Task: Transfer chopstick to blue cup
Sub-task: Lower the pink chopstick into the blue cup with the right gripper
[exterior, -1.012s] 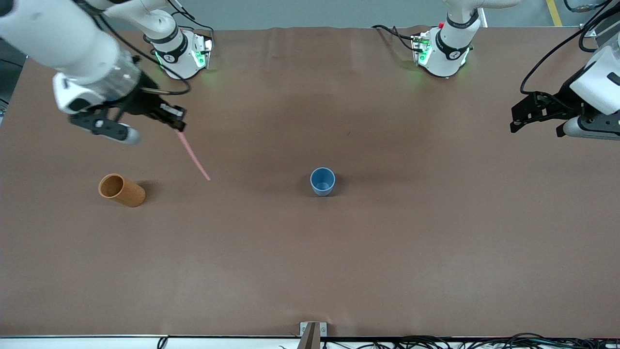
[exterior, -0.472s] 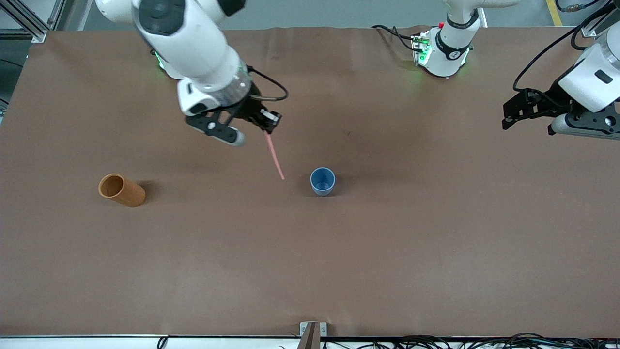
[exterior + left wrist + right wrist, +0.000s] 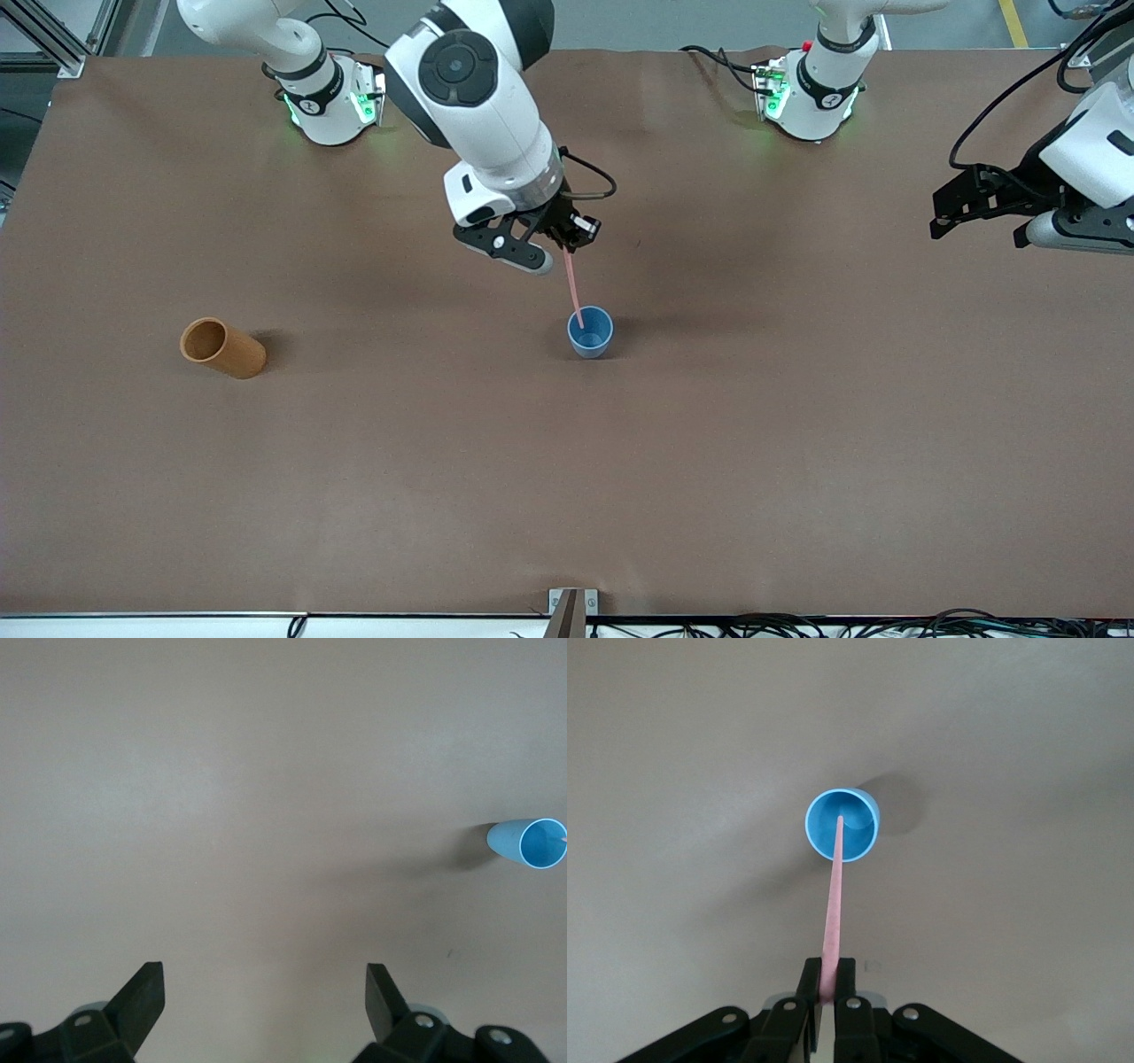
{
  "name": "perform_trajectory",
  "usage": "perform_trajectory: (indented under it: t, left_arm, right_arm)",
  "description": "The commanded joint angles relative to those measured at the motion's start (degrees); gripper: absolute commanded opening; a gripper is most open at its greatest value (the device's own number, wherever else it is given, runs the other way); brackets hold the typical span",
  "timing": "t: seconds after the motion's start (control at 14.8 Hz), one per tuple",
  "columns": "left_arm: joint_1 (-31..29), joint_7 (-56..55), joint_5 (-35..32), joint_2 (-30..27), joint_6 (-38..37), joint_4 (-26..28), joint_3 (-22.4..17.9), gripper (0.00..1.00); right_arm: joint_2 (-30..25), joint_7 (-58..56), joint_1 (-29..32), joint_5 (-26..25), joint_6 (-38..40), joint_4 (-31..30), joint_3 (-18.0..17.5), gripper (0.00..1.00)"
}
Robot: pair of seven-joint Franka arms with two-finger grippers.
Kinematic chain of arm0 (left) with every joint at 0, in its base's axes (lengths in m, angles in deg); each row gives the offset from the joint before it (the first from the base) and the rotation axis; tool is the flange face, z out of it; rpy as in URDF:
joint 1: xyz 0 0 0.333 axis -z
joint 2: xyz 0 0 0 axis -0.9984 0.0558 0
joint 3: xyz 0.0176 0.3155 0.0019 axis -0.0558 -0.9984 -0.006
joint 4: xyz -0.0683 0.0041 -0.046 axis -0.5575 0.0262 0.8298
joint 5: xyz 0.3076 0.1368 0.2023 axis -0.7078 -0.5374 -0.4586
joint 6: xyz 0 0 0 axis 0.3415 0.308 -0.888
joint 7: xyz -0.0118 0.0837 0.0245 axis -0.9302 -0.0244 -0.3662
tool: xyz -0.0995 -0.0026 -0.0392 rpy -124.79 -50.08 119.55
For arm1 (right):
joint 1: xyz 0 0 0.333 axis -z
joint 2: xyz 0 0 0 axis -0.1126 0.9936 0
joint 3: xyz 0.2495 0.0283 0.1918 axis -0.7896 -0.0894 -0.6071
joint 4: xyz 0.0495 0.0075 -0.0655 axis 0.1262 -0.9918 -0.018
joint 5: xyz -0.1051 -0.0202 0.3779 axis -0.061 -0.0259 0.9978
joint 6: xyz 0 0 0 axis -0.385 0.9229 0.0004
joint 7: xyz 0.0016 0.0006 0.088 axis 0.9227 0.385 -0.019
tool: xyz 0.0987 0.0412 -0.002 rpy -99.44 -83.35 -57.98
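I have the right gripper (image 3: 574,237) up in the air above the middle of the table (image 3: 797,443), its fingers clamped tight on the upper end of the chopstick (image 3: 574,288). The pink stick hangs down at a slight tilt, and from the right wrist view its lower tip (image 3: 839,820) lines up inside the round rim of the blue cup (image 3: 842,824); I cannot tell whether the tip is already below the rim. The blue cup (image 3: 590,331) stands upright at mid-table. An orange-brown cup (image 3: 222,347) stands upright toward the right arm's end. My left gripper (image 3: 952,206) waits over the left arm's end of the table, fingers (image 3: 142,1001) spread wide apart, holding nothing.
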Motion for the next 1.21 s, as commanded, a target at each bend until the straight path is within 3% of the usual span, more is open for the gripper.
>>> perform_trajectory:
  t: [0.0,0.4,0.67,0.81,0.94,1.01,1.15]
  left_arm:
    - [-0.4,-0.1,1.0,-0.8,-0.5,-0.3,0.3,1.00]
    - [-0.2,0.1,0.1,-0.6,-1.6,-0.2,0.6,1.00]
    - [-0.2,0.5,0.2,-0.7,-1.6,-0.2,0.6,1.00]
    - [0.0,0.4,0.1,-0.7,-1.5,-0.2,0.6,1.00]
    - [-0.1,0.4,0.1,-0.6,-1.1,-0.2,0.6,1.00]
    - [0.0,0.3,0.1,-0.6,-0.8,-0.2,0.6,1.00]
    - [0.0,0.0,0.1,-0.6,-0.7,-0.2,0.6,1.00]
  right_arm:
    - [1.0,0.4,-1.0,0.9,-0.6,0.5,0.8,0.02]
    - [5.2,0.3,-2.6,-1.1,-4.6,-0.9,0.9,0.08]
    - [7.1,0.3,-2.5,-1.0,-6.3,-0.9,0.8,0.20]
    - [7.0,-0.1,-2.3,-1.1,-6.3,-0.9,0.8,0.38]
    - [6.8,-0.9,-1.8,-1.1,-5.9,-0.8,1.1,0.87]
    - [6.1,-1.8,-1.5,-1.2,-5.7,-0.9,1.4,0.96]
    - [3.4,-3.6,0.8,-1.9,-2.6,-0.9,1.4,1.00]
